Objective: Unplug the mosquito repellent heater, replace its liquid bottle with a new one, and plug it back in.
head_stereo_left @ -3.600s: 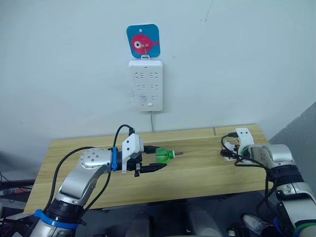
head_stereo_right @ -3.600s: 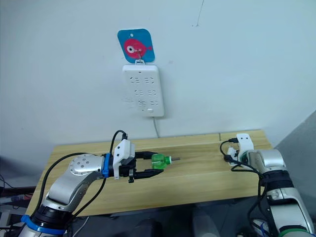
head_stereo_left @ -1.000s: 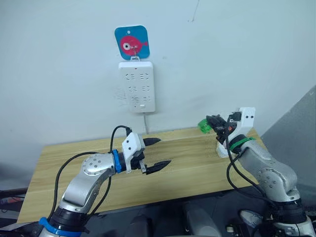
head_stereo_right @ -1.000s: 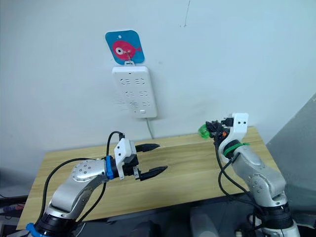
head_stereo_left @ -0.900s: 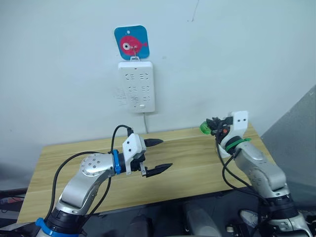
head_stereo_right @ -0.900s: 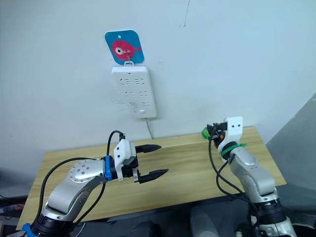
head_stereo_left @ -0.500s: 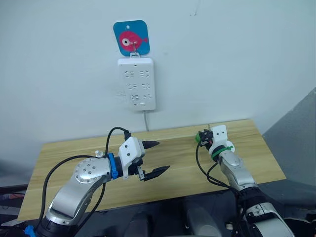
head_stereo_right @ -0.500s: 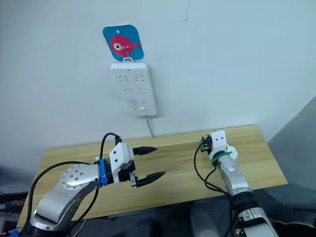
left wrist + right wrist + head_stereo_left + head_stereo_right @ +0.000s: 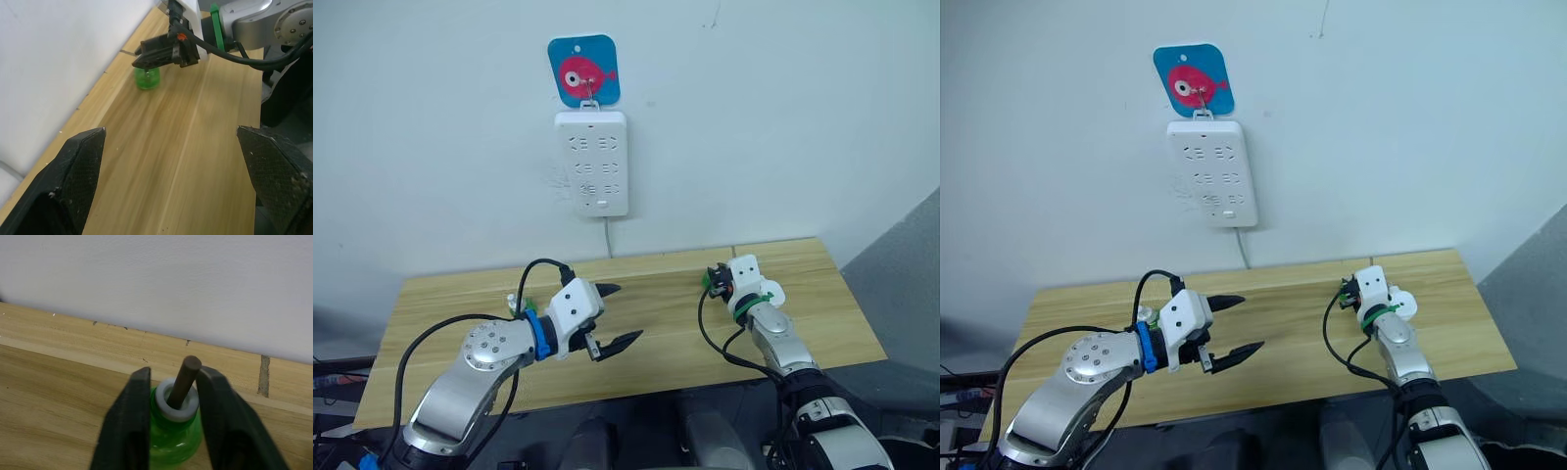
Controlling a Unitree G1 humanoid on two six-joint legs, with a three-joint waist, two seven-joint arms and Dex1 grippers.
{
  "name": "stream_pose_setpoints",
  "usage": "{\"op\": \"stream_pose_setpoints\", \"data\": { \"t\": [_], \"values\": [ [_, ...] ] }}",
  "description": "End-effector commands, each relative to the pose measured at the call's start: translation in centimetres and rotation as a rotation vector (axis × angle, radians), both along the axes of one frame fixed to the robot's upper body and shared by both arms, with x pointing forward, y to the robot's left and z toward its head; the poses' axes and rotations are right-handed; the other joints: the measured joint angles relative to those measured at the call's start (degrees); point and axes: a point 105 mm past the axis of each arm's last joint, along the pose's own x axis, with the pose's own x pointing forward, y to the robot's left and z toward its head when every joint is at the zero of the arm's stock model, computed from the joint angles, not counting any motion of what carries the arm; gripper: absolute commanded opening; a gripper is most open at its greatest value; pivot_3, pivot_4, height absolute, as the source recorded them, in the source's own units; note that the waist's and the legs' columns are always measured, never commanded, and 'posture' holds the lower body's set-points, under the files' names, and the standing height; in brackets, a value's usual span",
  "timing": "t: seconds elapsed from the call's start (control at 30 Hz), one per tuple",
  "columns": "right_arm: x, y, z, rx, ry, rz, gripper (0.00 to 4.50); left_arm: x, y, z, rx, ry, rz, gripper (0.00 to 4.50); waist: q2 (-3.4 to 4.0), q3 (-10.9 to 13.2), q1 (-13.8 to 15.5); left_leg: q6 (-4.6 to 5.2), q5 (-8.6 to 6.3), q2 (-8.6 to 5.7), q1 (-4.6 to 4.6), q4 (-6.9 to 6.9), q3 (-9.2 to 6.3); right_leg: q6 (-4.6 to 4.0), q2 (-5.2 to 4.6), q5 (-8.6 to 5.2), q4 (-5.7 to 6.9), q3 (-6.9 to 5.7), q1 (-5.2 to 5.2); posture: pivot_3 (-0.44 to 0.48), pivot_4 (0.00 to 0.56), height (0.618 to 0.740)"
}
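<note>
Green bottle (image 9: pixel 176 431) with grey wick, white power strip (image 9: pixel 592 164), blue-and-pink fish sign (image 9: pixel 583 70), light wood table (image 9: pixel 656 333).

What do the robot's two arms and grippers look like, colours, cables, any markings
Both arms are silver-grey metal with loose black cables looping along them. The left gripper has two pointed black fingers on a white block, with a blue band behind it. The right gripper carries a white housing, black fingers and a green band at the wrist.

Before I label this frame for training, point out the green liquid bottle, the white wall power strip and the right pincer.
Green liquid bottle (image 9: pixel 175 438), right wrist view, its green shoulder.
White wall power strip (image 9: pixel 592 164), left eye view, front face.
Right pincer (image 9: pixel 139 57), left wrist view, between fingertips.
</note>
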Motion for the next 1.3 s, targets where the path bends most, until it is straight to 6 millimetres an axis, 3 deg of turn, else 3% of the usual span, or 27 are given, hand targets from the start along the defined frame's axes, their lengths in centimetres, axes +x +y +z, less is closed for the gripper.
{"op": "stream_pose_setpoints", "data": {
  "t": [0.03, 0.17, 0.33, 0.4, 0.57, 0.77, 0.87, 1.3],
  "values": [
    [-0.2, -0.4, 2.6, 0.061, -0.092, -0.017, 2.76, 0.0, 0.4, -0.1, -0.015, -0.021, 0.037, 4.5, 0.04, 0.1, 0.1, 0.0, 0.0, 0.0, 0.0, 0.0, 0.0, 0.0, -0.01, 0.0, 0.0, 0.0, 0.0, -0.072, 0.221, 0.74],
    [-1.8, -0.9, 4.8, 0.101, -0.141, 0.006, 4.21, 0.4, 2.7, -0.8, -0.037, 0.005, 0.157, 4.5, 0.05, 0.2, 0.4, -0.01, -0.01, 0.01, -0.06, -0.04, -0.12, 0.0, -0.05, 0.0, 0.0, -0.09, -0.04, -0.07, 0.218, 0.74],
    [-5.9, 1.5, 7.9, 0.043, -0.146, 0.252, 4.21, -0.1, 7.0, -2.4, -0.06, 0.035, 0.367, 4.5, 0.12, 0.4, 0.7, -0.02, -0.01, 0.03, -0.09, -0.08, -0.17, 0.01, -0.07, -0.01, -0.05, -0.15, -0.06, -0.07, 0.222, 0.74],
    [-7.5, 3.0, 8.3, -0.016, -0.119, 0.378, 4.21, -0.1, 9.3, -3.3, -0.097, 0.07, 0.517, 4.5, 0.05, 0.4, 0.7, -0.02, -0.01, 0.02, -0.07, -0.07, -0.13, 0.01, -0.1, -0.02, -0.08, -0.13, -0.02, -0.075, 0.222, 0.74],
    [-10.2, 6.5, 9.3, -0.059, -0.044, 0.651, 4.21, 0.4, 13.0, -4.7, -0.09, 0.065, 0.693, 4.5, -0.21, 0.7, 1.0, -0.06, 0.02, 0.04, -0.02, -0.02, -0.19, 0.27, -0.08, -0.22, -0.09, -0.29, 0.0, -0.081, 0.232, 0.74],
    [-12.1, 8.5, 9.1, -0.125, 0.043, 0.808, 4.21, 2.5, 15.7, -6.2, -0.038, 0.086, 0.783, 4.5, -0.39, 0.9, 1.3, -0.12, 0.06, -0.02, -0.06, 0.03, -0.24, 0.22, -0.13, -0.18, -0.11, -0.34, 0.02, -0.079, 0.246, 0.74],
    [-12.2, 8.8, 9.5, -0.124, 0.046, 0.8, 4.21, 3.6, 16.4, -7.0, -0.02, 0.108, 0.815, 4.5, -0.61, 1.2, 1.2, -0.12, 0.05, -0.01, -0.1, 0.01, -0.3, -0.01, -0.14, -0.04, -0.11, -0.41, -0.02, -0.085, 0.253, 0.74],
    [-14.0, 8.9, 10.0, -0.148, 0.084, 0.8, 4.21, 6.4, 15.4, -8.8, -0.022, 0.162, 0.854, 4.5, -0.59, 2.5, 1.1, -0.19, 0.0, -0.07, -0.24, -0.06, -0.71, -0.03, -0.8, -0.02, -0.13, -1.59, -0.08, -0.142, 0.283, 0.74]
  ]
}}
